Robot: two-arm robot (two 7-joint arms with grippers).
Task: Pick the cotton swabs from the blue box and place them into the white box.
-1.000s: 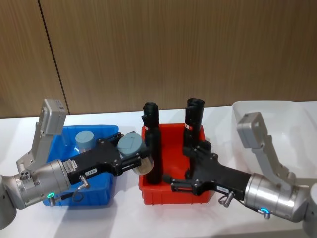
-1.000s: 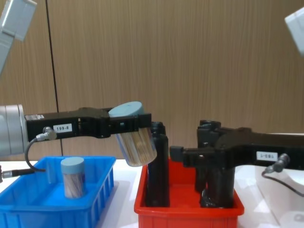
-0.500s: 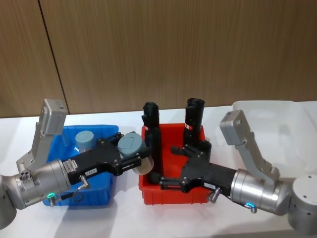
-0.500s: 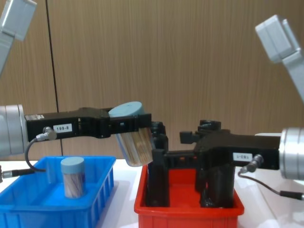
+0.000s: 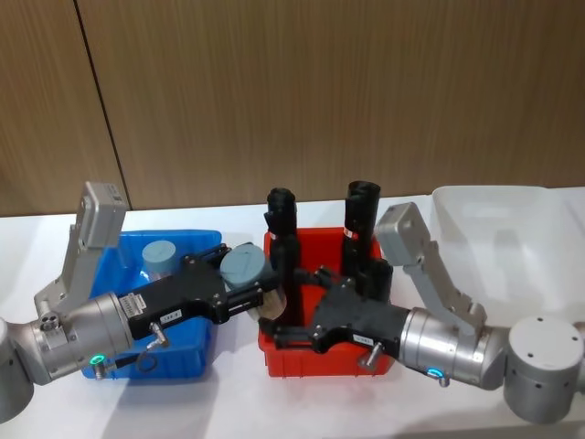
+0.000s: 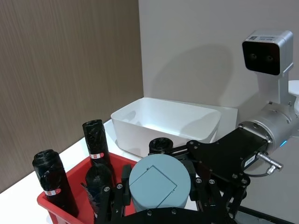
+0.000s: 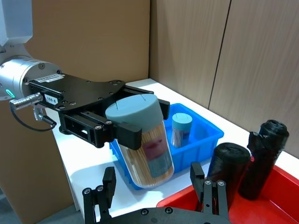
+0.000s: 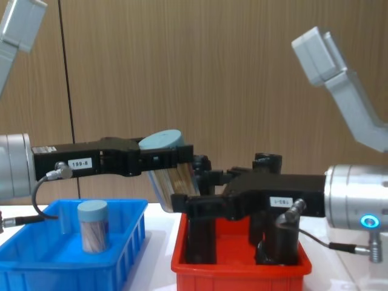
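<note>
My left gripper (image 5: 249,285) is shut on a clear tub of cotton swabs (image 5: 245,270) with a pale blue-grey lid. It holds the tub tilted in the air between the blue box (image 5: 120,252) and the red bin (image 5: 322,362). In the chest view the tub (image 8: 174,180) hangs just left of the red bin (image 8: 242,270). My right gripper (image 7: 152,186) is open, its fingers spread on either side below the held tub (image 7: 145,140), close to it. A second tub (image 5: 157,256) stands upright in the blue box (image 8: 36,267). The white box (image 5: 498,233) is at the far right.
The red bin holds tall black bottles (image 5: 280,229) standing upright, right behind my right gripper (image 5: 297,309). In the left wrist view the white box (image 6: 163,121) lies beyond the red bin (image 6: 60,205). A wooden wall stands behind the white table.
My right arm has swung left across the red bin, bringing its open fingers up to the held tub. The left gripper and its tub have stayed still.
</note>
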